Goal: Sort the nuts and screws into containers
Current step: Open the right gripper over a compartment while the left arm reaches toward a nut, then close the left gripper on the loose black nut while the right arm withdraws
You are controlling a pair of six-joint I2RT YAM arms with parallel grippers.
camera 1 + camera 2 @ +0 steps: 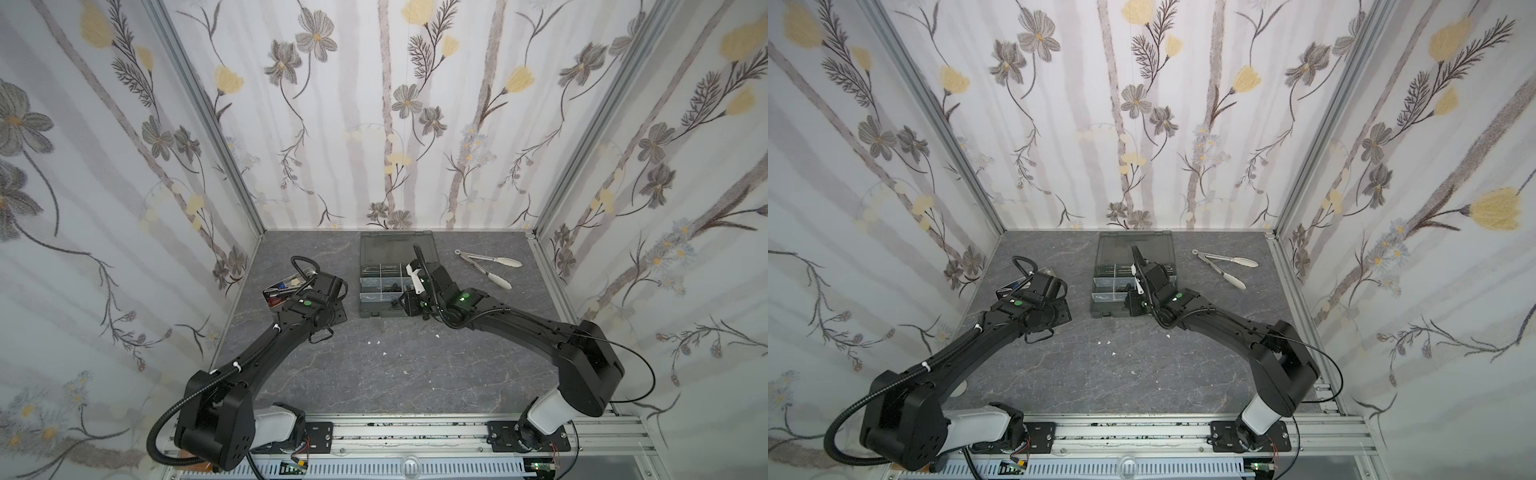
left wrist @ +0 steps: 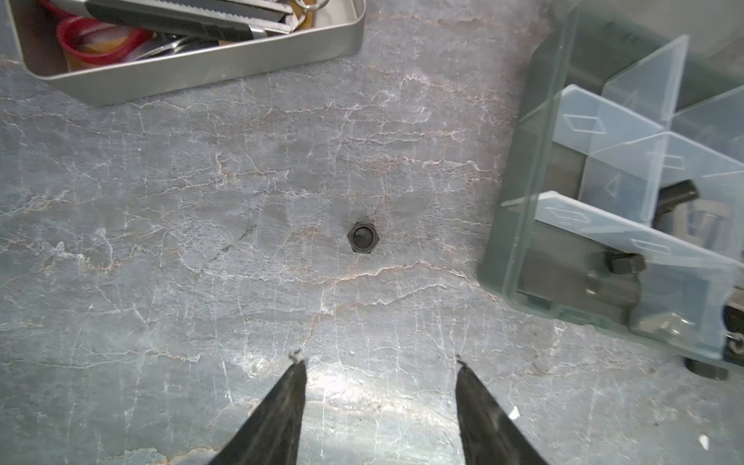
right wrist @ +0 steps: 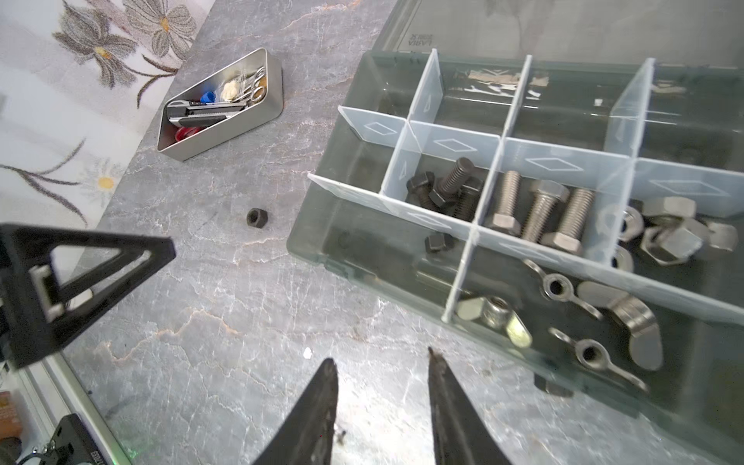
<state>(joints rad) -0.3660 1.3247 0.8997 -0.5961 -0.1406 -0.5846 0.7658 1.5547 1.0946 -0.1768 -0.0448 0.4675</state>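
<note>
One black nut (image 2: 364, 237) lies alone on the grey table, between the metal tray and the organizer box (image 2: 519, 193). My left gripper (image 2: 378, 362) is open and empty, fingertips just short of that nut. My right gripper (image 3: 380, 356) is also open and empty, over bare table at the box's front wall (image 3: 322, 225). The same loose nut (image 3: 257, 217) lies to its side. Inside the containers I see black screws (image 3: 447, 189), silver screws (image 3: 539, 209), silver nuts (image 3: 668, 233), wing nuts (image 3: 604, 314) and one black nut (image 3: 437, 241).
The shiny metal tray (image 1: 286, 286) of tools stands at the left, partly under my left arm. Silver tongs (image 1: 490, 268) with white tips lie right of the box. The box's clear lid (image 1: 395, 247) lies open toward the back wall. Small white flecks (image 1: 374, 343) dot the table.
</note>
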